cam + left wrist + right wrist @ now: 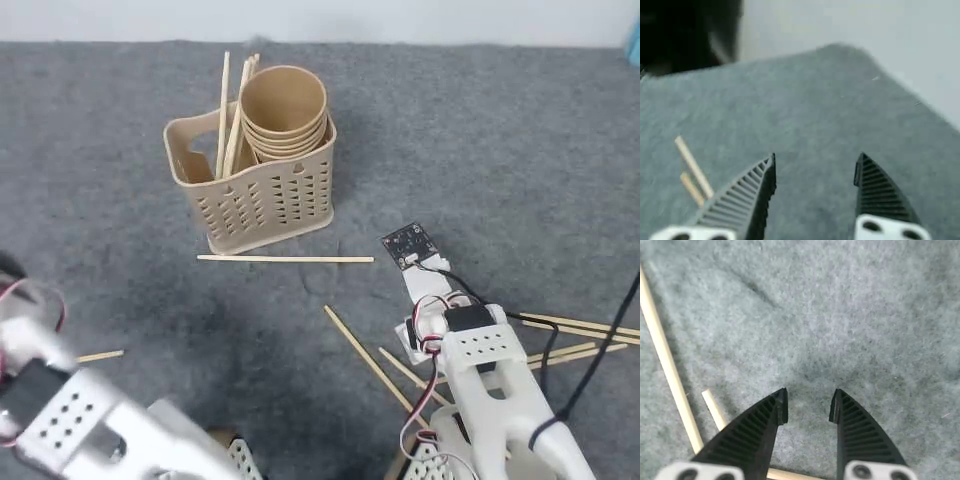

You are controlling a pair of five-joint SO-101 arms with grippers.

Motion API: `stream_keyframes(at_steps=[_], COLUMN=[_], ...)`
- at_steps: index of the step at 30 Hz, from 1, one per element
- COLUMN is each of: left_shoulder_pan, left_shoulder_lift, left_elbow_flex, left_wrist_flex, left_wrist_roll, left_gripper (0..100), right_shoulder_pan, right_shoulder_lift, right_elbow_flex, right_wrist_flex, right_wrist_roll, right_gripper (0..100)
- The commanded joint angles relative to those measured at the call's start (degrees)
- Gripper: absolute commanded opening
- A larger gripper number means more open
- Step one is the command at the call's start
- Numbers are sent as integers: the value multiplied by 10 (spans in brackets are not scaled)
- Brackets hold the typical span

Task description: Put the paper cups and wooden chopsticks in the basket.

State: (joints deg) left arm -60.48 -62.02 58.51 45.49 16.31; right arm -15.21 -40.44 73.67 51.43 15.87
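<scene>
From above, the basket stands on the grey surface holding stacked paper cups and upright chopsticks. A loose chopstick lies just in front of it, and the right arm leans in over other chopsticks opposite the low left arm. In the left wrist view, the left tool is released, jaws wide above the surface, with two chopstick ends beside one jaw. In the right wrist view, the right tool points down, released with a narrower gap, and a long chopstick lies beside it.
</scene>
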Motion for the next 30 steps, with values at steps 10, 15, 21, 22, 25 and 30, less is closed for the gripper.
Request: stream_keyframes(at_steps=[10,15,21,22,25,30], left_shoulder_pan=[-124,-151,-166,-166,-166,-163], left_shoulder_lift=[324,479,628,647,702,755], left_elbow_flex=[45,-38,-131,-145,-183,-221], left_wrist_flex=[-132,-131,-130,-130,-130,-129], left_wrist_roll=[-33,-35,-35,-35,-35,-34], left_gripper=[246,246,246,246,246,246], right_shoulder_pan=[4,4,4,4,4,5], right_shoulder_lift=[-12,-12,-12,-12,-12,-12], right_elbow_flex=[-2,-2,-2,-2,-2,-2], right_wrist_flex=[-4,-4,-4,-4,-4,-4], right_wrist_roll=[8,8,8,8,8,8], right_gripper=[154,154,154,154,154,154])
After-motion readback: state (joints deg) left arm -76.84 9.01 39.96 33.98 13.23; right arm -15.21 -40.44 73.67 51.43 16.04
